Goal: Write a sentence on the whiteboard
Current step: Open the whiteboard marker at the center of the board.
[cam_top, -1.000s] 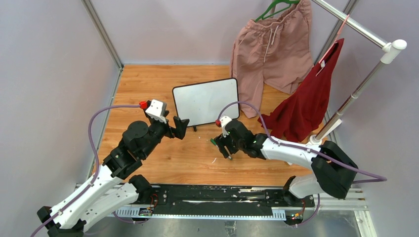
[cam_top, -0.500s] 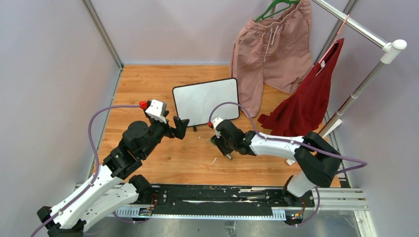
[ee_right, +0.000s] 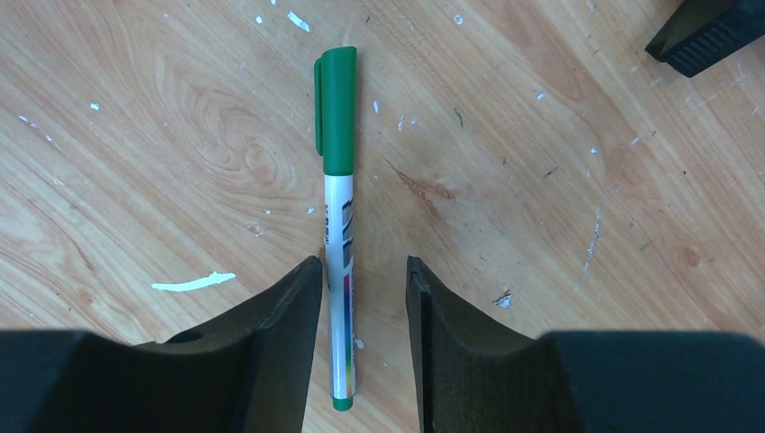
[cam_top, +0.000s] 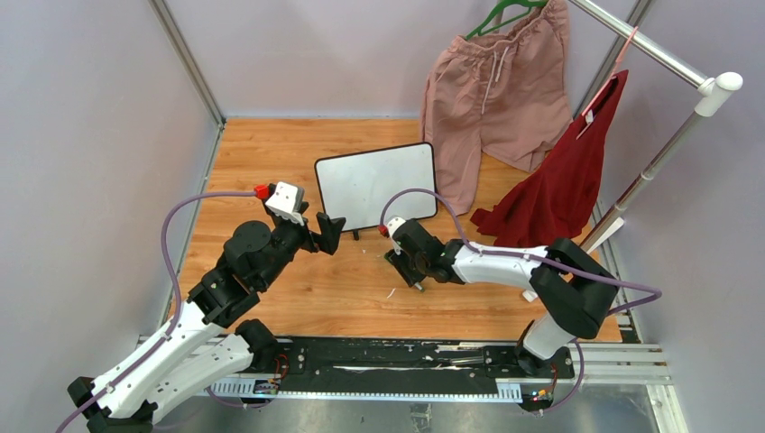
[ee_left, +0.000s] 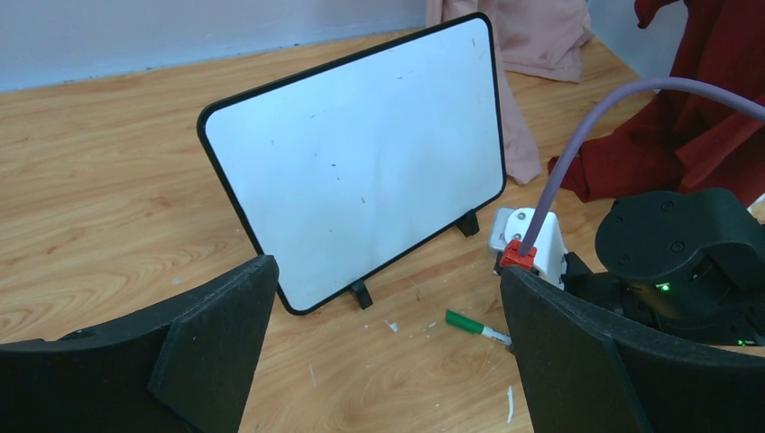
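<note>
Wooden bench (cam_top: 298, 171), pale-walled cell. The whiteboard (cam_top: 376, 185) stands propped on its feet mid-bench, blank apart from faint specks: no sentence begun. The green marker (ee_right: 338, 216) lies flat in front of it, cap on. Right fingers (ee_right: 271, 361) straddle its barrel, half closed, a gap on one side, not gripping. Left fingers (ee_left: 216, 343) are wide apart and empty. From above, the right wrist covers the marker; the tip is unseen.

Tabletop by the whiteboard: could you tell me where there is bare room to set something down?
Bare wood: left of the whiteboard up to the wall, and the near strip along the base rail. Crowded: right of the board, shorts and red garment; just in front, marker and right gripper.
</note>
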### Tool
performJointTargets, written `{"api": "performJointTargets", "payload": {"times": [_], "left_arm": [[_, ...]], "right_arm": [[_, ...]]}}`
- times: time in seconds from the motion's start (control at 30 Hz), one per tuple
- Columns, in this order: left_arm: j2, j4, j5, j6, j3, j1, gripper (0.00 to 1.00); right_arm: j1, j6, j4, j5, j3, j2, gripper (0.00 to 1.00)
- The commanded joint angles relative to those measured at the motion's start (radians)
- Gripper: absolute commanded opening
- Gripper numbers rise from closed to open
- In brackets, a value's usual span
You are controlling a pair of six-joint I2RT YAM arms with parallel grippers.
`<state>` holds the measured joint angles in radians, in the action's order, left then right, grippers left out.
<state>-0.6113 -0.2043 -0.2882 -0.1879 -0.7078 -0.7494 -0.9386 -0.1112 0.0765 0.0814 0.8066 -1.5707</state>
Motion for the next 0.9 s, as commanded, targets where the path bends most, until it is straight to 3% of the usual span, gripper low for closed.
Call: {"api": "performJointTargets", "payload": {"times": [0.0,0.4,0.63,0.87], "left_arm": [[0.009,0.019,-0.002,-0.002,-0.004,-0.005,1.00],[0.006,0.019,-0.003,-0.002,-0.004,-0.005,1.00],[0.007,0.018,-0.006,-0.002,-0.005,-0.005,1.00],[0.004,0.023,-0.010,-0.010,0.000,-0.005,1.00]], "right_arm": [[-0.016,-0.002,0.024,0.009,0.007,-0.018,0.43],[-0.017,-0.003,0.038,-0.014,0.002,-0.047,0.31],[-0.016,-0.014,0.041,-0.012,-0.003,-0.041,0.00],[-0.017,-0.053,0.035,-0.011,-0.037,0.144,0.00]]}}
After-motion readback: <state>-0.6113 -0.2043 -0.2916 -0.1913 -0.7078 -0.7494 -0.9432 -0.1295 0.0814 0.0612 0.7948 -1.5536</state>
